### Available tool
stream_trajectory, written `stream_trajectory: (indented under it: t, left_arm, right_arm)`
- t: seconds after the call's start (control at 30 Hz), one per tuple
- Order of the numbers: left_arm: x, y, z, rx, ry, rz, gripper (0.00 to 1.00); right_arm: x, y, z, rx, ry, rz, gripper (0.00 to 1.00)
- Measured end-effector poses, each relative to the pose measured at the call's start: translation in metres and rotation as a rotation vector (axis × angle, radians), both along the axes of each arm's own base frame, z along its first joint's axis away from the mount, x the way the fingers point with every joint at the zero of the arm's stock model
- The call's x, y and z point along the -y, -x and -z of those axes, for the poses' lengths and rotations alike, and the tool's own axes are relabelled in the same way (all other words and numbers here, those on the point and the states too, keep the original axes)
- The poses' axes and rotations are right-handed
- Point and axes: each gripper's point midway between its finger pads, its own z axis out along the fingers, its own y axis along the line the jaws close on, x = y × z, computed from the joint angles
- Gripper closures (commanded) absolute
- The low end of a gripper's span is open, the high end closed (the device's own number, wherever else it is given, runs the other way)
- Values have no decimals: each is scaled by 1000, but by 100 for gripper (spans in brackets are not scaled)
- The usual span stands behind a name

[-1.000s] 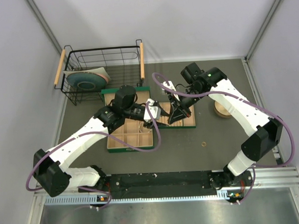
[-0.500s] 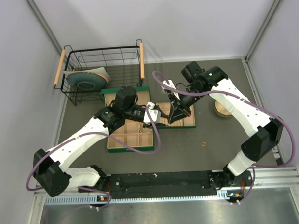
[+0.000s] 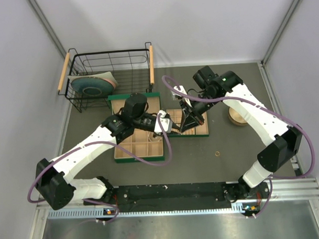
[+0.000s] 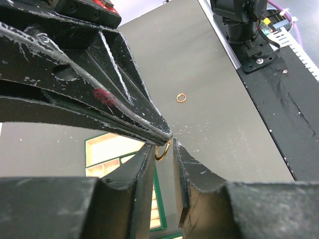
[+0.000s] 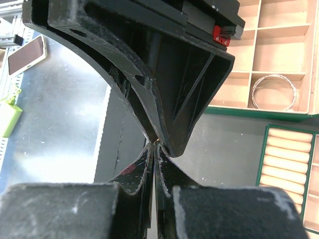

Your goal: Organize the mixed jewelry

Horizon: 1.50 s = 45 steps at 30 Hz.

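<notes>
Gold in colour, the ring (image 4: 162, 151) hangs just under the tip of the right claw (image 5: 155, 146). That claw's jaws are pressed fully together and appear to pinch the ring's upper edge, which the right wrist view shows only as a small glint. The left claw (image 3: 170, 125) meets it tip to tip from the opposite side, above the green box (image 3: 140, 160), near where the box's two halves join. The left jaws stand narrowly apart with one finger on each side of the ring, so the ring lies directly between them, not ahead of them or off to one side. From the left wrist view the ring shows as a tilted crescent. One finger looks to touch it, but you cannot tell whether the other does, so treat the left claw as not yet gripping. Judge this as a transfer between claws: the left jaws should pinch the lower arc before the right jaws let go, or the ring may drop. The left arm is nearer the compartments. A second ring (image 3: 217, 153) lies on the desk (image 3: 244, 148), well apart and nearer the right arm. The silver bracelet (image 5: 273, 92) sits in one compartment.
</notes>
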Motion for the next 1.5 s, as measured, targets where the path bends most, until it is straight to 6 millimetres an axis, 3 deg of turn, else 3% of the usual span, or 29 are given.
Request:
stream_trajectory:
  t: [0.17,0.4,0.57,0.8,0.93,1.07,1.27,1.5]
  left_arm:
    - [-1,-1,1,-17,-9,-16,100]
    - [-1,-1,4,-44,-21,-34,100]
    - [-1,-4,5,-54,-31,-63,100]
    - [-5,-9,14,-96,-44,-142,100]
    - [-4,-13,9,-156,-25,-192,100]
    - [-2,-13,2,-224,1,-216,100]
    - [2,-9,-11,-330,44,-217,100]
    - [9,-2,-19,-409,75,-173,100]
  right_arm:
    - [0,0,0,0,3,1,100]
    - [1,-2,2,8,14,6,100]
    - [3,-4,4,14,35,23,82]
    - [19,-1,-7,71,88,101,69]
    - [33,10,-15,95,112,162,62]
    - [42,13,-7,99,144,220,60]
    - [40,0,13,114,169,301,62]
    - [31,-18,6,180,119,363,64]
